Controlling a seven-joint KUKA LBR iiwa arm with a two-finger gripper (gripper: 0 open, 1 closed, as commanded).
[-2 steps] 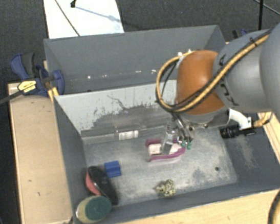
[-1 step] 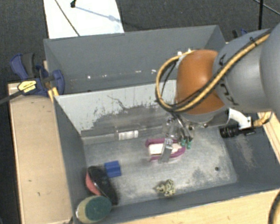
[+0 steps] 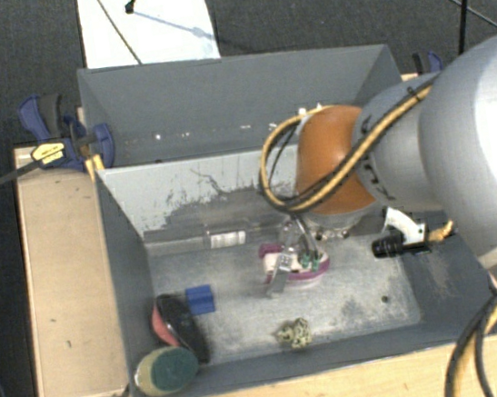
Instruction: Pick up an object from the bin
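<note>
End effector [image 3: 299, 257] low at centre of bin [image 3: 364, 301], right over pink-purple piece [image 3: 273, 255]. You can't tell its opening, nor any grasp. Piece lies directly beneath, poking out toward left wall. Looks like glossy plastic, rounded rim on right. Your likely move: straight down, close. Blue block [image 3: 199, 299] and crumpled wad [image 3: 294, 332] well apart, toward front.

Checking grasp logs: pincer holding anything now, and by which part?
Cannot tell. The pincer is down at a pink-purple thing mid-bin; any hold is hidden.
</note>
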